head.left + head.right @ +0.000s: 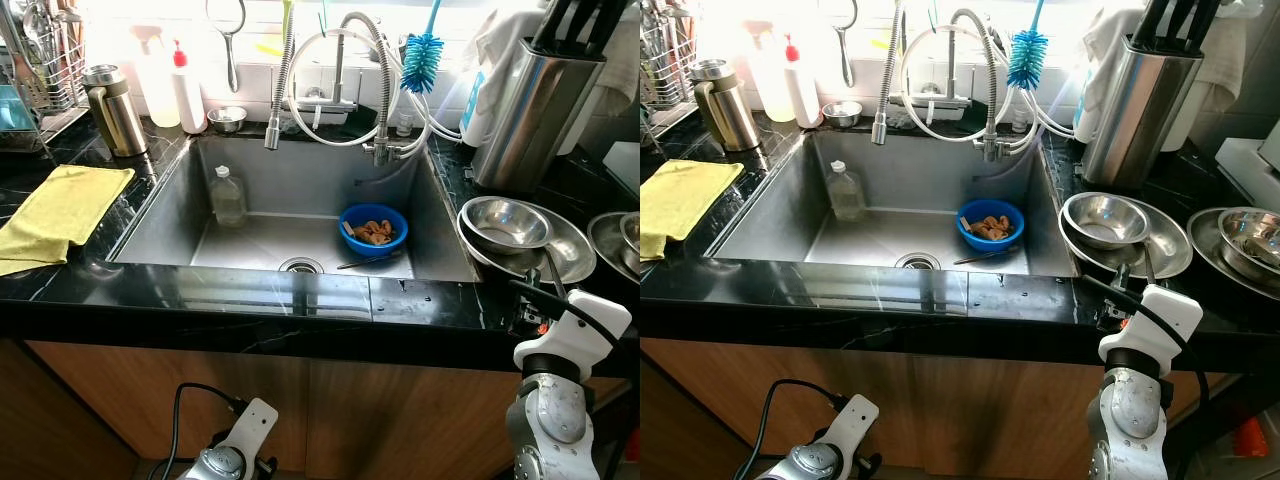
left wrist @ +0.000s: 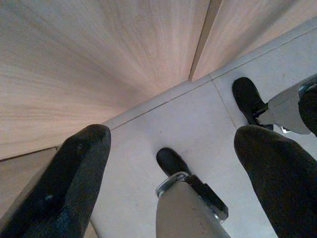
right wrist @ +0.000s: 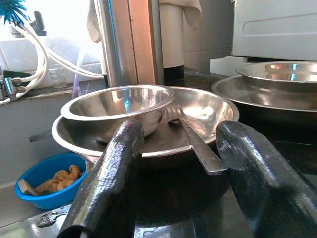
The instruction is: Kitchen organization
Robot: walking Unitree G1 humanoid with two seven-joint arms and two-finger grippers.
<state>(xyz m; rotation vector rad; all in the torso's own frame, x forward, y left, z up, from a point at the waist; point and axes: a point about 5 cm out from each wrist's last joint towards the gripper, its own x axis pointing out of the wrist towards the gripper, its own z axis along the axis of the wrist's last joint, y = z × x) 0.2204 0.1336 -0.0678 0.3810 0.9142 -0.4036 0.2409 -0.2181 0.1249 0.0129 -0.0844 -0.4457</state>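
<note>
Nearest to the camera, the right gripper point(image 3: 176, 173) waits low at the near edge of the black counter point(image 1: 250, 295), right of the sink point(image 1: 160, 200). Its two fingers are spread apart and hold nothing. Just beyond them a small steel bowl point(image 3: 116, 106) sits inside a wider steel bowl point(image 3: 208, 111), and a utensil handle point(image 3: 198, 146) sticks out over the wide rim toward the gripper.

I judge these bowls are the things to tidy next. If the fingers go forward low, they may push the handle, and the utensil could slide or tip the small bowl. Polished steel is slippery, so a grip on the thin rim may slip. The stack also lies near the sink edge; a push to the left could drop it beside the blue bowl point(image 1: 373, 228).

The left gripper point(image 2: 173, 163) hangs idle over the floor, fingers spread.
</note>
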